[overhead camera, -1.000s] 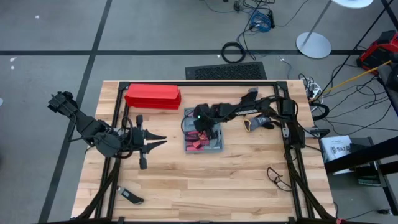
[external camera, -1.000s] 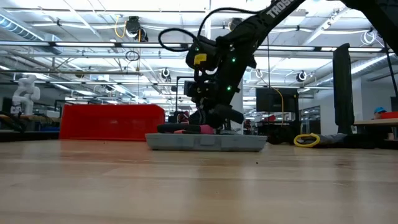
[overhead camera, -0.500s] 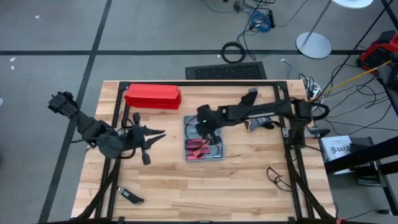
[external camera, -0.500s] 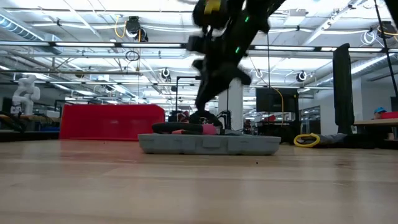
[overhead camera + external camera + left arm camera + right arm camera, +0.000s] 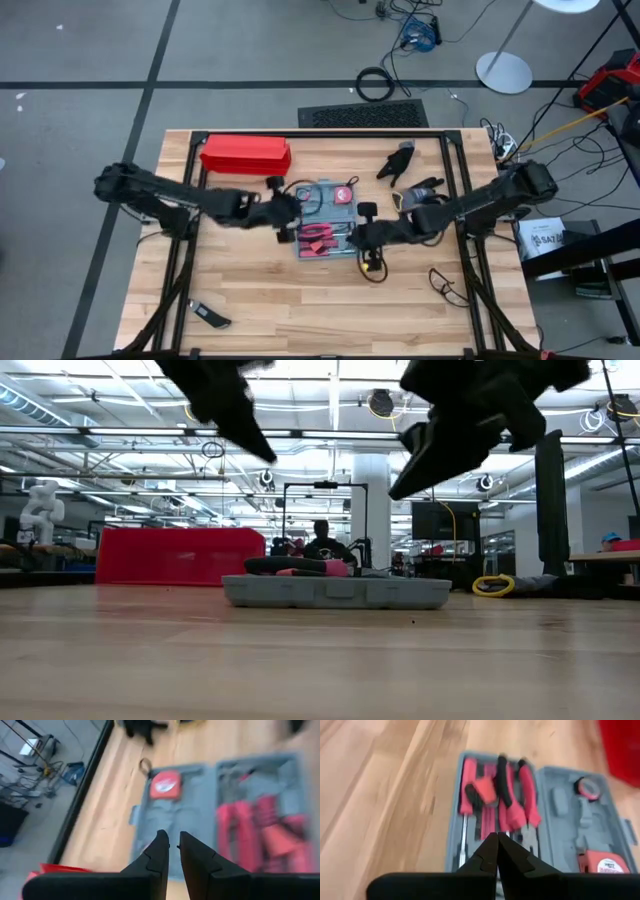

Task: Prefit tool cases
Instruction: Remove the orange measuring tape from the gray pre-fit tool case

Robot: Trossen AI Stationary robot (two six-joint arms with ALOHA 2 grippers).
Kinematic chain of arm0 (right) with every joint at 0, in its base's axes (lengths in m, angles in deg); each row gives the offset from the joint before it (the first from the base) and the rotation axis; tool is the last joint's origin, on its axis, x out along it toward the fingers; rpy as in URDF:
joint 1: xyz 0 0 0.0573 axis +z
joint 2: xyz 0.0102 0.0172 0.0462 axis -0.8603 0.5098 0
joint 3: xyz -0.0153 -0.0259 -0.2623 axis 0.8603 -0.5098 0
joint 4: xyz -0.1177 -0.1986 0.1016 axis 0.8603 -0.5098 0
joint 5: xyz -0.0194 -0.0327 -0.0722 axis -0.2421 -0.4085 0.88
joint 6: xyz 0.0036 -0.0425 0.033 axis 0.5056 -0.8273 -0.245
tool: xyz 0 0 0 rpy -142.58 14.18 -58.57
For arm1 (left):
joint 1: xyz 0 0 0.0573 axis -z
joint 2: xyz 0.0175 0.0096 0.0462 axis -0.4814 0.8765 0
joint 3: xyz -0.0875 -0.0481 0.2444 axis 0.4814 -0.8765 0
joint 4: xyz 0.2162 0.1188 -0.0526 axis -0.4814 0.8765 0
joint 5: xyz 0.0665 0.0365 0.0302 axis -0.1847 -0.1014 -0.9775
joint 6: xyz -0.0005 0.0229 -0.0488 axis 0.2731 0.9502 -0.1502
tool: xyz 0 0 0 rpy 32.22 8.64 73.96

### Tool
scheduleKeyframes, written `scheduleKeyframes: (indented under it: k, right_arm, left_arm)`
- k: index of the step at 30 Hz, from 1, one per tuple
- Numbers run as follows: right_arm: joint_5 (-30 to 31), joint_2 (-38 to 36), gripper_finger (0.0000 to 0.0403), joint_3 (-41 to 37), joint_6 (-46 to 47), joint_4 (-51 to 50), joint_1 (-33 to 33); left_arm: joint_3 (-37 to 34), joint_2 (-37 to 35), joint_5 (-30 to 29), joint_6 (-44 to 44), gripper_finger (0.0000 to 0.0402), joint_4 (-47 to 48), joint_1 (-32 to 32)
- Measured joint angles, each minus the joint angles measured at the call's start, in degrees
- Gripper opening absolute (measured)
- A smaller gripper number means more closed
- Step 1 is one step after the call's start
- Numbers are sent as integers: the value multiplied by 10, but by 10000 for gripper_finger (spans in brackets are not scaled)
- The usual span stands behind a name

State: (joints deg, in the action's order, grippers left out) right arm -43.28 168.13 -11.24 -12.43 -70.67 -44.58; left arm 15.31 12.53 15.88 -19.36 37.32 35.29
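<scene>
The tool case (image 5: 326, 218) lies open and flat on the table, both halves up. Red-handled tools (image 5: 497, 790) fill its near half and a red tape measure (image 5: 164, 785) sits in its far half. My left gripper (image 5: 170, 841) hovers at the case's left edge (image 5: 296, 222), fingers a narrow gap apart with nothing between them. My right gripper (image 5: 496, 839) hovers at the case's right edge (image 5: 359, 236), shut and empty. In the low view both arms hang above the case (image 5: 335, 591), clear of it.
A long red box (image 5: 245, 155) lies at the far left. Black gloves (image 5: 400, 160) and a grey-black glove with a yellow cuff lie right of the case. A small black item (image 5: 210, 317) sits near the front left, a pair of glasses at the front right.
My left gripper has swung from the table's left toward the case and come down. My right gripper, which was low over the case, has risen and drawn back toward the right edge, staying shut. The case has slid a little toward the near edge.
</scene>
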Motion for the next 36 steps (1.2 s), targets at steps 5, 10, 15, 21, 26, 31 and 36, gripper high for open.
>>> scheduleKeyframes:
  k: [5,10,15,21,26,31,36]
  right_arm:
    - [52,43,0,0,50,53,24]
    - [53,94,0,3,84,60,26]
    - [53,139,0,8,125,65,26]
    - [56,172,0,10,164,51,26]
    - [66,163,0,11,170,-15,26]
    - [95,131,0,8,128,-97,18]
    - [111,103,0,6,84,-157,-11]
  left_arm:
    - [0,42,115,145,51,-7,-73]
    - [1,86,218,248,51,-72,-116]
    - [1,140,248,276,51,-97,-158]
    - [1,189,253,253,51,-96,-203]
    - [1,204,288,221,51,-63,-208]
    - [1,202,334,181,51,-44,-200]
    - [1,202,401,123,51,-46,-173]
